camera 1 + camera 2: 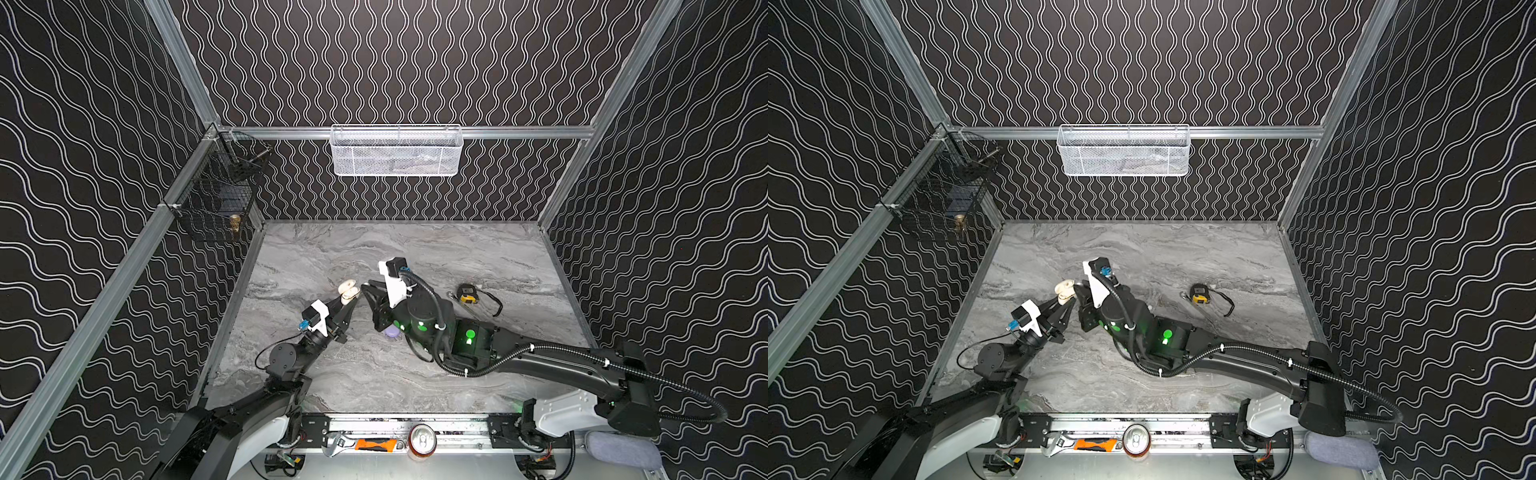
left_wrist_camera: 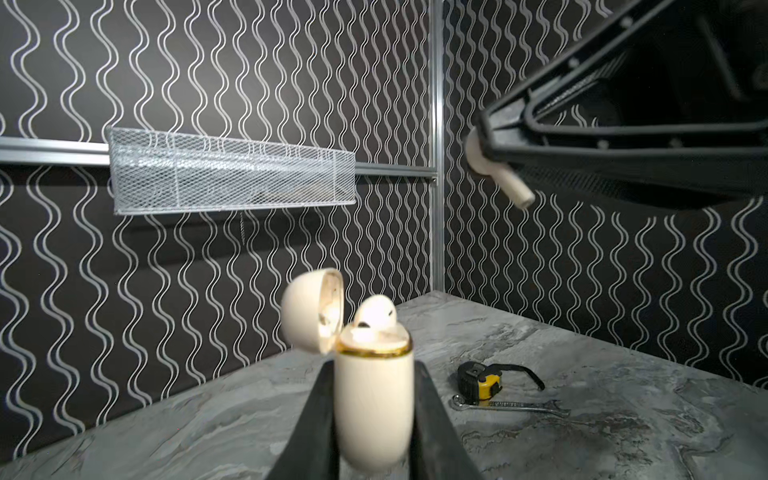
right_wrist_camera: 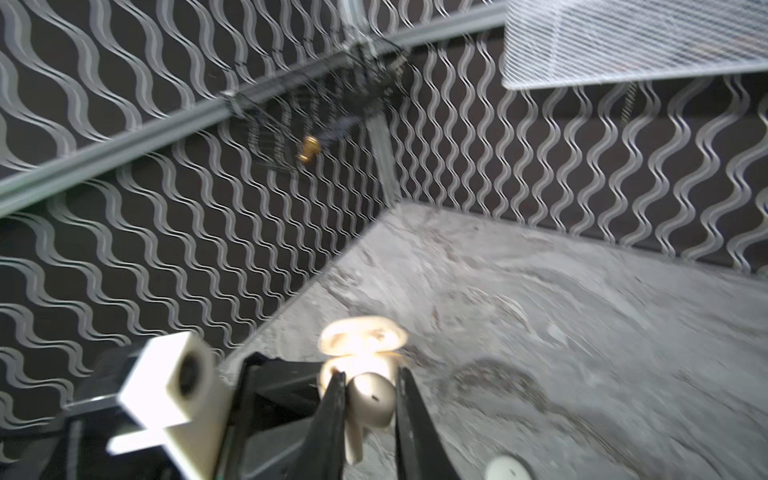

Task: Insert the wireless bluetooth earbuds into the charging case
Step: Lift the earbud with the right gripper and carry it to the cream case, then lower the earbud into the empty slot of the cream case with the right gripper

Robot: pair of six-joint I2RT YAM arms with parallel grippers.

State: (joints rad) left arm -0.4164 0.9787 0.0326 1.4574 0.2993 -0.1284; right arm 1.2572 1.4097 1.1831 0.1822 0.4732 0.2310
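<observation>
1. The back strip of the marble tabletop (image 1: pixel 415 249) lies bare from wall to wall.
2. A tape measure (image 1: pixel 467 292) with a wrench (image 2: pixel 511 405) just beside it blocks the right-middle.
3. Left of centre, the left gripper (image 2: pixel 372 374) clamps the charging case (image 2: pixel 374 419). The right gripper (image 3: pixel 369 390) pinches the held earbud (image 3: pixel 374 405) near it, leaving only a narrow gap.
4. The case's lid (image 2: pixel 309 309) stands open to one side, and a seated earbud (image 2: pixel 376 313) fills one socket.
5. A lilac object (image 1: pixel 392 331) sits under the right wrist, partly hidden.
6. A white mesh basket (image 1: pixel 395 151) and a black wire basket (image 1: pixel 216 195) hang on the walls, off the surface.

Earbud (image 2: pixel 374 311) in charging case (image 2: pixel 374 407); second earbud (image 2: pixel 505 183) beside it; tape measure (image 1: pixel 467 293) right.
</observation>
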